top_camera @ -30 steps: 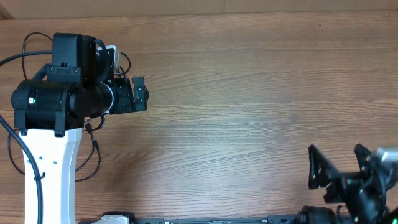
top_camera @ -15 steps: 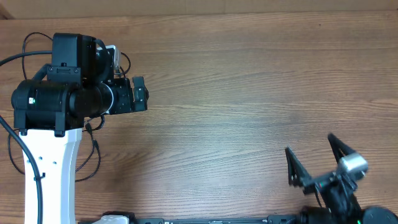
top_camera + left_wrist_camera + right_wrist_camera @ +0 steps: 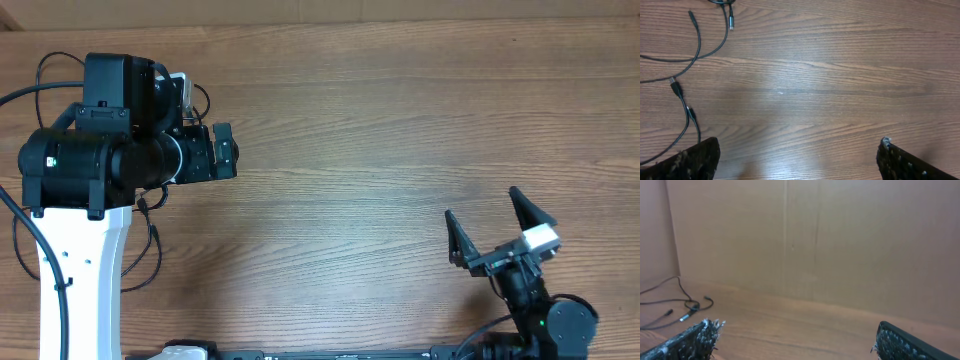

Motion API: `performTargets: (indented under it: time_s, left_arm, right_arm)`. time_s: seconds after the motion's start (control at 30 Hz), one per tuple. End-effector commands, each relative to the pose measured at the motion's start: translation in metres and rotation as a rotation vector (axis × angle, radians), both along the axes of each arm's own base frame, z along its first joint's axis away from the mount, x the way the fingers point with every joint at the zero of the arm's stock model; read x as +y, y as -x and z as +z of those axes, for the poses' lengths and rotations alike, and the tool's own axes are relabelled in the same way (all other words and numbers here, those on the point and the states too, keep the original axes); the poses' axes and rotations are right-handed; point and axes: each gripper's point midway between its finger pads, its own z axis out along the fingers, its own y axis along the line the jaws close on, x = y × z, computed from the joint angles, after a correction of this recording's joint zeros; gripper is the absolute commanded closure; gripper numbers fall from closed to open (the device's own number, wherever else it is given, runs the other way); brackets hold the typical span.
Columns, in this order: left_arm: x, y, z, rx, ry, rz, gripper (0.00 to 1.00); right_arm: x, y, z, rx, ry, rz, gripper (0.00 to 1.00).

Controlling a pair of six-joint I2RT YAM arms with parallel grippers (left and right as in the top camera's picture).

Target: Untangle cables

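Several thin black cables (image 3: 692, 48) with small plug tips lie loosely on the wooden table, at the top left of the left wrist view. My left gripper (image 3: 797, 146) hangs above bare wood to their right, open and empty. In the overhead view the left gripper (image 3: 226, 150) is at the upper left, and cable loops (image 3: 157, 240) show partly beneath the arm. The right wrist view shows the cables (image 3: 686, 305) far off at the left. My right gripper (image 3: 492, 232) is open at the lower right with nothing between its fingers (image 3: 704, 332).
The left arm's white base (image 3: 80, 280) and its thicker black wires (image 3: 20, 95) fill the table's left edge. A brown cardboard wall (image 3: 815, 240) stands behind the table. The wooden tabletop (image 3: 380, 150) stretches between the two arms.
My right gripper has swung from the lower right corner leftwards and further onto the table, staying open. The left arm has not moved.
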Motion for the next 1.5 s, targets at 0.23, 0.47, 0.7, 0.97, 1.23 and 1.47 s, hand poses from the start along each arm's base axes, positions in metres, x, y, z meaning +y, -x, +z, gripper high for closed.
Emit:
performTargets:
  time_s: [0.23,0.47,0.7,0.97,1.23,1.47]
  left_arm:
    - [0.002,-0.003,0.001,-0.006,-0.001,0.016,0.0]
    - [0.002,-0.003,0.001,-0.005,-0.001,0.016,0.0]
    - [0.002,-0.003,0.001,-0.006,-0.001,0.016,0.0]
    - [0.002,-0.003,0.001,-0.006,-0.001,0.016,0.0]
    - [0.002,-0.003,0.001,-0.006,-0.001,0.016,0.0]
    - [0.002,-0.003,0.001,-0.006,-0.001,0.016,0.0]
  right_arm:
    - [-0.009,-0.011,-0.019,-0.025,-0.032,-0.073,0.0]
    - [-0.011,-0.017,-0.047,0.049,-0.028,-0.088,0.0]
    - [-0.013,-0.019,-0.074,0.163,-0.021,-0.1,0.0]
    - [-0.021,-0.022,-0.082,0.195,-0.021,-0.146,0.0]
    - [-0.036,-0.023,-0.077,0.171,-0.024,-0.232,0.0]
    - [-0.044,-0.023,-0.078,0.176,-0.027,-0.286,0.0]
